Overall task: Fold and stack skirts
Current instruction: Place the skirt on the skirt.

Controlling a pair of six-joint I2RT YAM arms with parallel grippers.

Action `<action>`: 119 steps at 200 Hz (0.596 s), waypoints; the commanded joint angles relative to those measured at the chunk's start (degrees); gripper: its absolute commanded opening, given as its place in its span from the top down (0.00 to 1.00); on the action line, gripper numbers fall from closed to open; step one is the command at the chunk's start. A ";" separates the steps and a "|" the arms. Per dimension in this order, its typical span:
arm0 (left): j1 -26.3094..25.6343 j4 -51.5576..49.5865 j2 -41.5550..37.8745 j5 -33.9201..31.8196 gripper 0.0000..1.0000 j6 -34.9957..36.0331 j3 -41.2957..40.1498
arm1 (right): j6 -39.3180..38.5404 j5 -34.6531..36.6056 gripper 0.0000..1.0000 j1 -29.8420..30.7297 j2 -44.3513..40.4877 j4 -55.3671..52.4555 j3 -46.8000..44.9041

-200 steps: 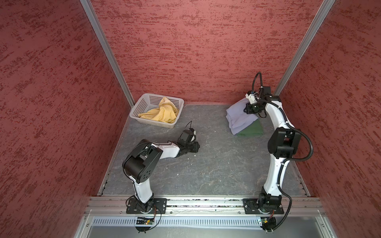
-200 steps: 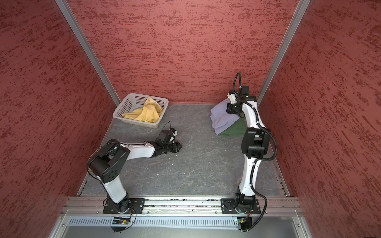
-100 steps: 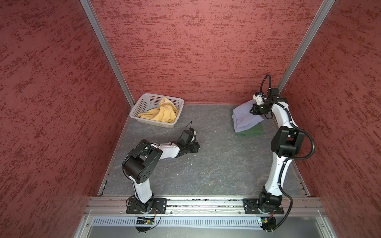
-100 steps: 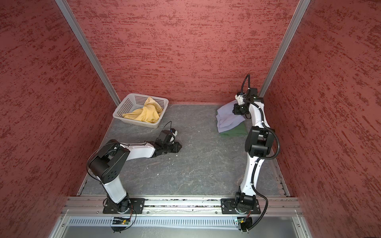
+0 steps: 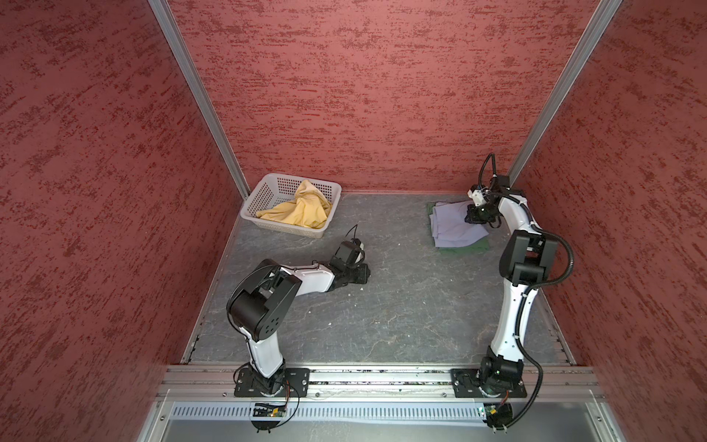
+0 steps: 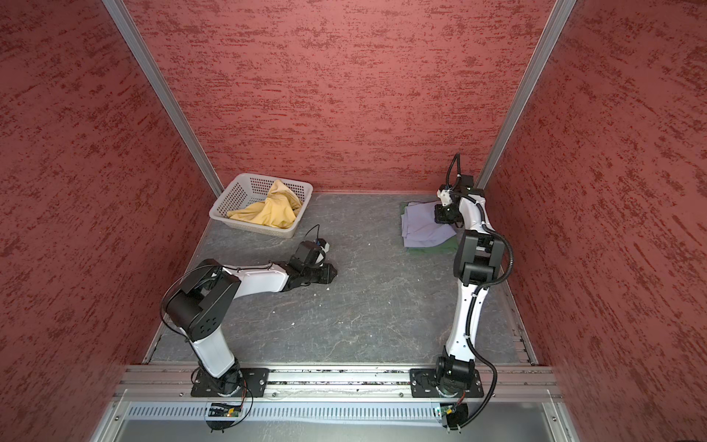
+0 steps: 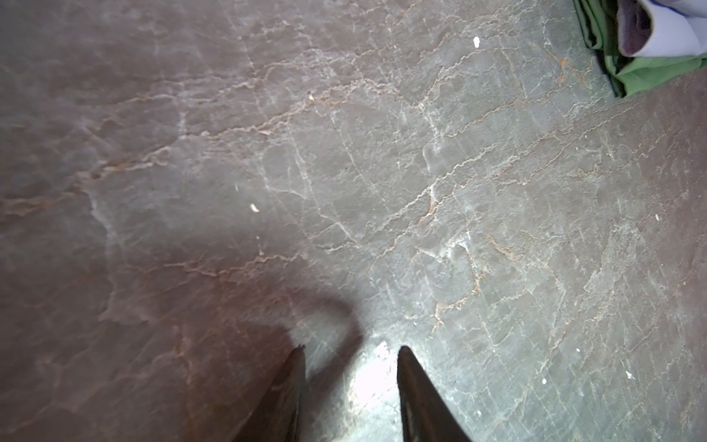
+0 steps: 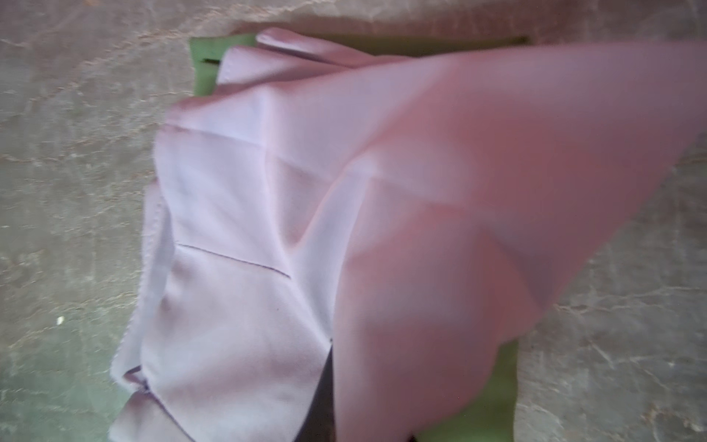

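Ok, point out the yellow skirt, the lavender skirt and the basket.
yellow skirt (image 5: 302, 214): in a top view, middle of the crumpled cloth.
lavender skirt (image 5: 449, 229): in a top view, its flat middle panel.
basket (image 5: 260, 196): in a top view, bare perforated side wall.

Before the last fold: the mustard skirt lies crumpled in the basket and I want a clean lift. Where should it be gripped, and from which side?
Grip the mustard skirt by its raised peak toward the back of the white basket, coming down from above: the basket walls likely block a sideways approach, and that peak stands highest.
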 commanded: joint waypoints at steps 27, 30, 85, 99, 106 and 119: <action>-0.35 -6.39 0.40 -0.75 0.59 0.80 0.51 | -0.60 4.36 0.33 -0.45 0.44 2.23 1.39; -0.35 -6.46 0.40 -0.79 0.59 0.80 0.52 | -0.37 4.29 0.31 -0.45 0.34 2.23 1.45; -0.44 -6.10 -0.41 -0.90 0.59 1.08 0.68 | 5.00 6.41 0.10 -1.07 -6.67 5.60 0.39; -0.44 -5.54 -0.57 -0.97 0.59 0.99 0.33 | 6.67 7.66 0.09 -1.16 -8.22 6.09 -0.07; -0.44 -5.21 -0.57 -0.94 0.59 0.99 0.24 | 7.34 7.27 0.10 -1.11 -8.94 5.93 -0.17; -0.44 -4.83 -0.42 -0.88 0.59 0.96 0.11 | 8.40 4.47 0.10 -1.16 -10.45 6.09 -1.16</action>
